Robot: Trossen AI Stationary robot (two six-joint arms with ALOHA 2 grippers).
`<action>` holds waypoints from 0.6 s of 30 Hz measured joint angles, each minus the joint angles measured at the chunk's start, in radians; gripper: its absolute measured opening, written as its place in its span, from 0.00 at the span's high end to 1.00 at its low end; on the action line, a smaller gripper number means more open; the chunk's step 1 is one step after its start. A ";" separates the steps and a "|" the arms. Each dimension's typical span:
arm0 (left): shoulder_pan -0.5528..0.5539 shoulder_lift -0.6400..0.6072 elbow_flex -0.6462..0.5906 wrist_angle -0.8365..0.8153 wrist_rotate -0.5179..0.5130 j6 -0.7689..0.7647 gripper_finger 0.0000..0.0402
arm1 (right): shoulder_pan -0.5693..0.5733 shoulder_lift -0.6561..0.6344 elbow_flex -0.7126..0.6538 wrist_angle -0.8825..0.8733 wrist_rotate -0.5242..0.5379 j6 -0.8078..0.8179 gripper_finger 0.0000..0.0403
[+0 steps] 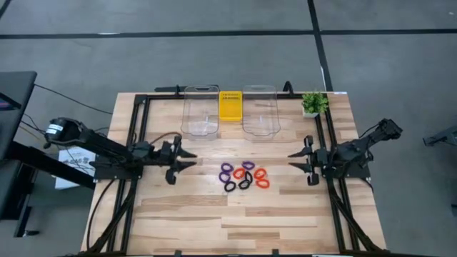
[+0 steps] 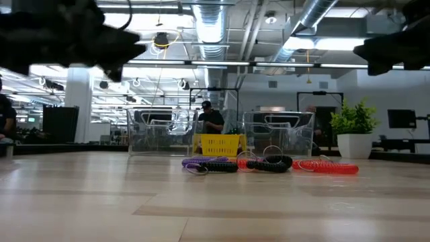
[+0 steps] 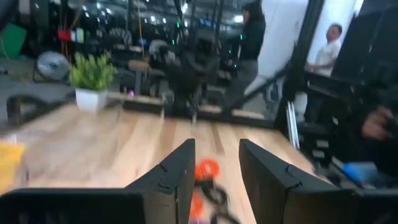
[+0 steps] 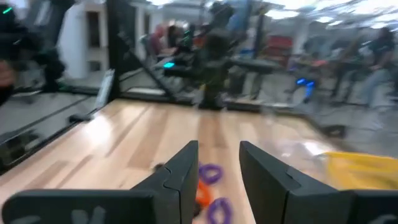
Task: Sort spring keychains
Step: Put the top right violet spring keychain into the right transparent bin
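The left gripper (image 1: pixel 187 158) hovers with fingers spread near the table's left edge, holding nothing. The right gripper (image 1: pixel 296 160) hovers spread near the right edge. The spring keychains (image 1: pixel 243 175) lie clustered at the table's middle, between both grippers.

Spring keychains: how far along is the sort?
Nothing looks sorted yet. The spring keychains lie in one mixed cluster of purple, orange-red and black at mid-table, and both clear bins look empty. Nothing is in hand: the left pincer and right pincer sit open on either side of the cluster, apart from it. All picking and sorting remains.
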 joint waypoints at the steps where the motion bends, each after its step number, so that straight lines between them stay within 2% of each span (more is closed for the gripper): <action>1: 0.028 0.003 0.022 -0.005 0.032 -0.001 0.70 | -0.009 0.015 0.000 0.002 -0.032 0.004 0.73; 4: 0.109 0.004 0.098 -0.064 0.159 -0.038 0.70 | -0.038 0.074 0.011 0.014 -0.096 0.037 0.73; 8: 0.185 0.016 0.196 -0.208 0.333 -0.082 0.70 | -0.069 0.200 0.054 0.027 -0.112 0.119 0.73; 18: 0.155 0.191 0.310 -0.249 0.396 -0.084 0.70 | -0.072 0.755 0.196 0.073 -0.109 0.370 0.73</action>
